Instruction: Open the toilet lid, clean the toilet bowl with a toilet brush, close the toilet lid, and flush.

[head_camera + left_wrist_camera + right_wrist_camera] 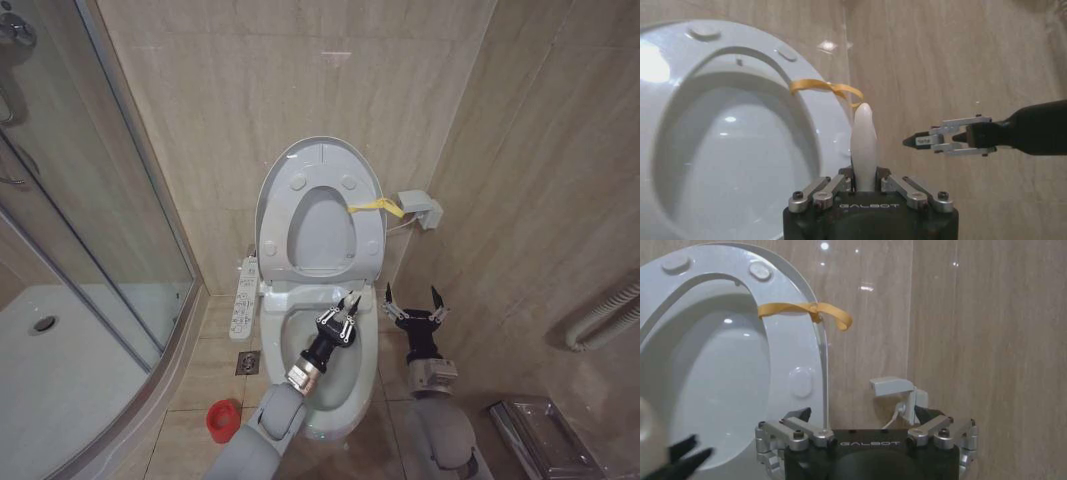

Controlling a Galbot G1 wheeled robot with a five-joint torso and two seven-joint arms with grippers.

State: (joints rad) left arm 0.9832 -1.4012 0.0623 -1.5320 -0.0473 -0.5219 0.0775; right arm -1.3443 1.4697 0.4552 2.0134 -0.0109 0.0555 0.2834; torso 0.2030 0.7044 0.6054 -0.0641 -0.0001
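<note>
Toilet lid (322, 160) raised upright against the wall, yellow strap (377, 207) at its edge. Left gripper (345, 318), over the toilet bowl (300, 345), clamps the toilet brush (863, 145) handle. Right gripper (411, 303), fingers spread, hovers beside the bowl.

Left gripper (345, 309) reaches forward, fingers apparently clamped; right gripper (411, 300) beside it, fingers spread.

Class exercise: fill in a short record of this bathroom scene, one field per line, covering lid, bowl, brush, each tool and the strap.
toilet lid: raised, leaning against the wall
toilet bowl: open
toilet brush: pale handle gripped in left tool
left tool: over the bowl, shut on the handle
right tool: open, beside the bowl, holding nothing
yellow strap: at the lid's edge
red base: on the floor
</note>
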